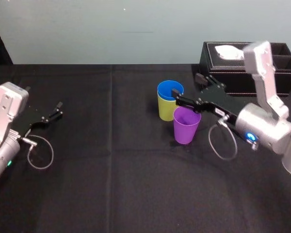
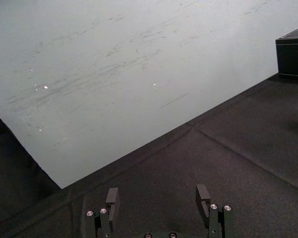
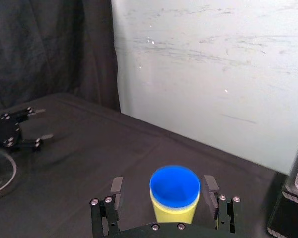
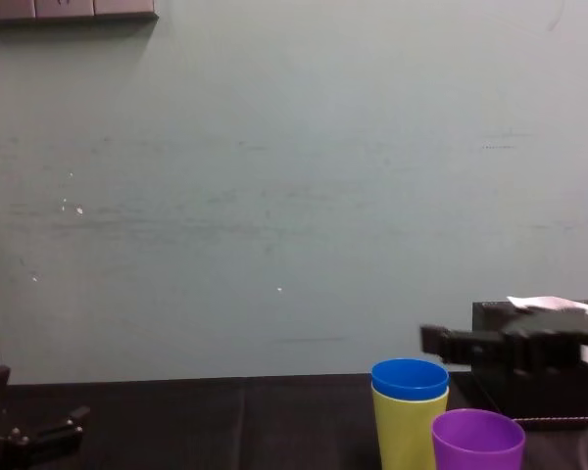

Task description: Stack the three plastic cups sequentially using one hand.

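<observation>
Blue cup mostly hidden in yellow-green cup, w/ right gripper above and to the right.

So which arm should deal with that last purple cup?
Right. The right gripper is open near the blue cup nested in the yellow-green cup, beside the purple cup; the left gripper sits open far across the table.
</observation>
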You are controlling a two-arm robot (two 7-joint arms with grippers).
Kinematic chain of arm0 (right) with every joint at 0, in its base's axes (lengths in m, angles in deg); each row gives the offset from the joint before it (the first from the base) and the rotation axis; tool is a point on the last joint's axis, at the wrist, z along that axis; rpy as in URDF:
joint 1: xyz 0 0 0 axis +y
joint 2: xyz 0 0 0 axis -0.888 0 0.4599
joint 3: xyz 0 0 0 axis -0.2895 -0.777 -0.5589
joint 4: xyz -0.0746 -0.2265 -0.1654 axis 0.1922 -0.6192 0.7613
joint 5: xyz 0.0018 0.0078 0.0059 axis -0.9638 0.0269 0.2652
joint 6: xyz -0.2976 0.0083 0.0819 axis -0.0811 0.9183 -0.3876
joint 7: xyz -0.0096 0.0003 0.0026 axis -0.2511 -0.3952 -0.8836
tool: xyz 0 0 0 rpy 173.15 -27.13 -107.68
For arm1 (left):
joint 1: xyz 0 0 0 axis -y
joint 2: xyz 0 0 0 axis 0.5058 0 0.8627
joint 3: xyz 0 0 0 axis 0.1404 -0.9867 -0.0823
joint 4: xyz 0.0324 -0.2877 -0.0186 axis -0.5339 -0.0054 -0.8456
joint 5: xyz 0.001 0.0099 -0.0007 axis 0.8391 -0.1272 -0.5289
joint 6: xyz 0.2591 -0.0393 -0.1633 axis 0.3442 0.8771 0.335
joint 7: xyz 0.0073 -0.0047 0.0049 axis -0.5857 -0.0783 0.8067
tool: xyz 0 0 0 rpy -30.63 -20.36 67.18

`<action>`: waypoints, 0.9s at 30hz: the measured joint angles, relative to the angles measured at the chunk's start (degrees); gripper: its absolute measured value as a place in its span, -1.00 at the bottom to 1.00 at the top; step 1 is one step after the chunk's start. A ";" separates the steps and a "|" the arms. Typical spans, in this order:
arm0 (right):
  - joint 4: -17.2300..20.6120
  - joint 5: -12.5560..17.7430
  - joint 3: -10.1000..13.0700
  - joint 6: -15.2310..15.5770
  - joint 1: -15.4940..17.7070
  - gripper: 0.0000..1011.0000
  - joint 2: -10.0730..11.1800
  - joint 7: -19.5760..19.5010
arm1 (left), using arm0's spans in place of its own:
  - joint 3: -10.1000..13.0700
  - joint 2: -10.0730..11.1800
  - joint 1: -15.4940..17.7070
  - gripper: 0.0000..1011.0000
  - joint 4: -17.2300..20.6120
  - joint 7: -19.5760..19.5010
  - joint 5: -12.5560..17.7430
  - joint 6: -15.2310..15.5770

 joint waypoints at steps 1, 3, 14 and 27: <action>2.35 0.43 0.85 0.21 2.16 0.98 1.20 -0.41 | 0.00 0.00 0.00 1.00 0.00 0.00 0.00 0.00; 5.51 1.06 2.02 0.31 5.47 0.98 2.85 -1.04 | 0.01 0.00 0.00 1.00 0.00 0.00 0.00 0.00; 15.53 2.14 6.01 -1.20 19.47 0.98 8.09 -3.01 | 0.00 0.00 0.00 1.00 0.00 0.00 0.00 0.00; 14.91 -0.13 7.01 -3.28 24.44 0.98 7.78 -3.93 | 0.00 0.00 0.00 1.00 0.00 0.00 0.00 0.00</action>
